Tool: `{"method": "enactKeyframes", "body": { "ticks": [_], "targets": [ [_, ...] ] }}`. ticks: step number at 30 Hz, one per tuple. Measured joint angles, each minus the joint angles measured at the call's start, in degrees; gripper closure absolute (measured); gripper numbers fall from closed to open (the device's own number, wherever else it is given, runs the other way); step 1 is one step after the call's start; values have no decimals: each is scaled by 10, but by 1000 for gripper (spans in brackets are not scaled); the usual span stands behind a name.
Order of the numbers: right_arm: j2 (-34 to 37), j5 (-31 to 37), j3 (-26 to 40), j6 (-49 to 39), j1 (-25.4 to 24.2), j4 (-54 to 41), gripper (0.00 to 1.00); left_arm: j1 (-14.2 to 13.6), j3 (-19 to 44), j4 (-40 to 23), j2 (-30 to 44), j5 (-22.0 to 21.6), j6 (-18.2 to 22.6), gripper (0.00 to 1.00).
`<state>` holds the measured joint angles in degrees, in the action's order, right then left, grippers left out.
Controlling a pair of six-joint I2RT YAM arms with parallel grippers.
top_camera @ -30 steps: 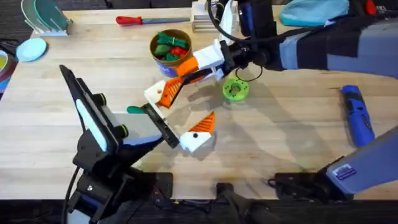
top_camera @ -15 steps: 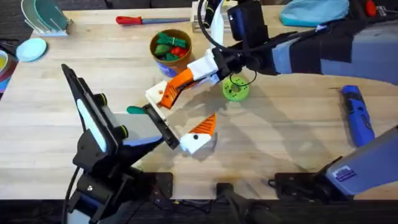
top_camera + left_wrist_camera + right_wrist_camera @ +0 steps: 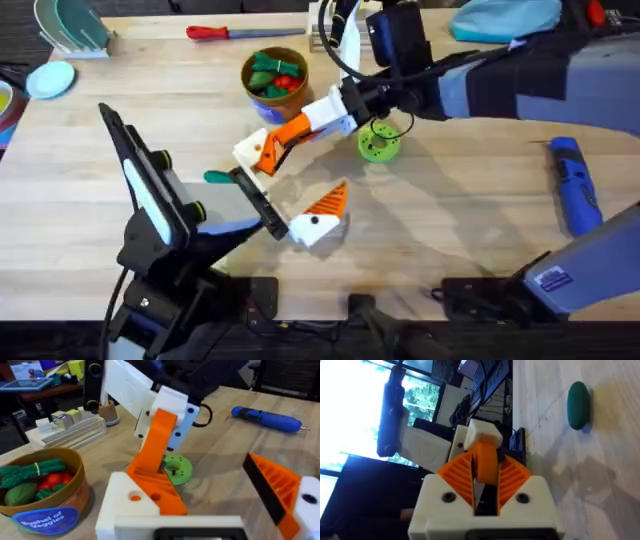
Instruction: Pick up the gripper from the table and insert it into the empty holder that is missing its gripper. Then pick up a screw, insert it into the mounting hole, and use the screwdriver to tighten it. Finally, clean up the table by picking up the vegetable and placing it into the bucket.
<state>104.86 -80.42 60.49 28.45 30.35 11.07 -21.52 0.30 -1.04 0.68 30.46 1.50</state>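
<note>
My right gripper reaches in from the right and is shut on the orange gripper. It holds that piece against the white holder on the far finger of my left gripper, which stands wide open. In the left wrist view the orange gripper slants down onto the holder, whose face shows small holes. In the right wrist view it sits between my orange pads. The green vegetable lies just left of the claw. The blue screwdriver lies at the right. The screw is out of view.
The tan bucket holds toy vegetables behind the claw. A green disc sits right of the claw. A red-handled driver lies at the back edge. Blue dishes stand far left and a blue cloth far right.
My right gripper has moved a little left and toward me and closed on the orange gripper, which was already on the holder. Over the last half second it barely moved. The left arm has stayed still.
</note>
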Motion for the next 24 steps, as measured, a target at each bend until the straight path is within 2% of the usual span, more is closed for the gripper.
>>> {"method": "enactKeyframes", "body": {
  "ticks": [4,5,14,24],
  "targets": [
    [0,0,0,0,-2,0,972,0,0,0,0,0,0,8],
    [0,0,0,0,-2,0,987,0,0,0,0,0,0,8],
    [0,1,0,3,-2,0,987,0,0,0,0,0,2,7],
    [0,15,0,66,-16,0,989,0,0,0,0,-12,2,8]
  ]
}}
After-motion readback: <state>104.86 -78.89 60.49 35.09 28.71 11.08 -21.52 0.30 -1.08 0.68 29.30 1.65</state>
